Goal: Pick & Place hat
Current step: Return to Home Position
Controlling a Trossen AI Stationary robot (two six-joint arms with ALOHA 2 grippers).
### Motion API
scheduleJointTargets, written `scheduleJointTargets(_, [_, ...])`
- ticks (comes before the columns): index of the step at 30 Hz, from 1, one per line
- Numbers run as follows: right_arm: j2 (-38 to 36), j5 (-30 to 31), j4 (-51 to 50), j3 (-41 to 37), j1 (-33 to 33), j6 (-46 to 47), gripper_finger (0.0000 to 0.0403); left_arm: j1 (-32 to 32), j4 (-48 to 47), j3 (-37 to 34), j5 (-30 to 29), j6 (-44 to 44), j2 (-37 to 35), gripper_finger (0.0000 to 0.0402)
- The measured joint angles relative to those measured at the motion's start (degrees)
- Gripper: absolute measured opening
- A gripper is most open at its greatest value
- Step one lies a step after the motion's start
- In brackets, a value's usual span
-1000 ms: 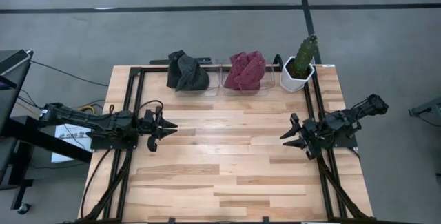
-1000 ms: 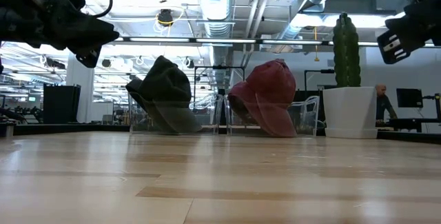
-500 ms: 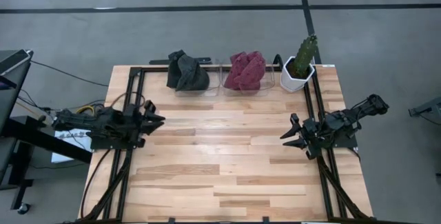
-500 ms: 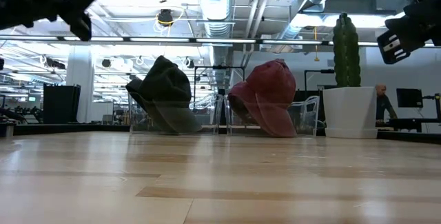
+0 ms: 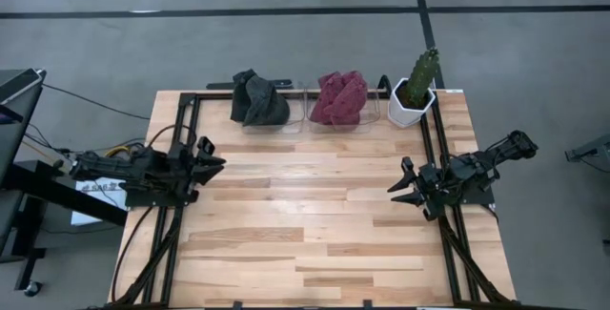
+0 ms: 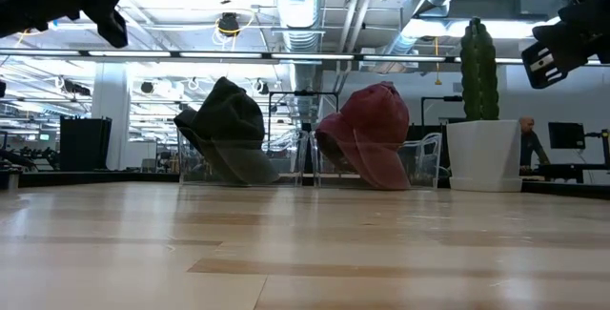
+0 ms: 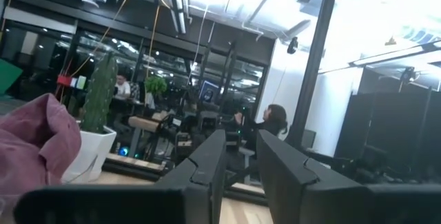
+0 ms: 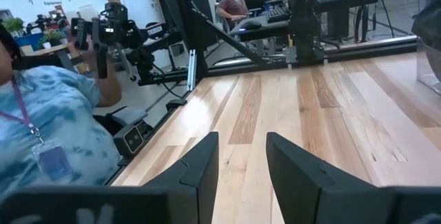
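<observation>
A dark grey hat (image 5: 257, 100) (image 6: 225, 127) sits in a clear bin at the table's far edge. A dark red hat (image 5: 340, 98) (image 6: 367, 129) sits in the clear bin beside it and shows in the left wrist view (image 7: 38, 141). My left gripper (image 5: 212, 157) (image 6: 107, 5) (image 7: 240, 165) hangs open above the table's left rail, short of the dark hat and empty. My right gripper (image 5: 396, 188) (image 6: 551, 51) (image 8: 241, 158) hovers open near the right rail, empty.
A cactus in a white pot (image 5: 416, 91) (image 6: 481, 129) stands at the far right corner, next to the red hat's bin. Black rails (image 5: 186, 134) frame the wooden table top (image 5: 305, 224). A person in a blue shirt (image 8: 48, 127) sits beyond the near edge.
My left gripper has drawn back toward the table's left edge and risen, tipping up from pointing across the table. The hats and my right arm have stayed still.
</observation>
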Motion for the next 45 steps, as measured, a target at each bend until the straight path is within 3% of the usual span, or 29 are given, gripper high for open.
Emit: scheduleJointTargets(45, [0.0,0.0,0.0,0.0,0.0,0.0,0.0113,0.0,0.1,0.0,0.0,0.0,14.8,0.0081])
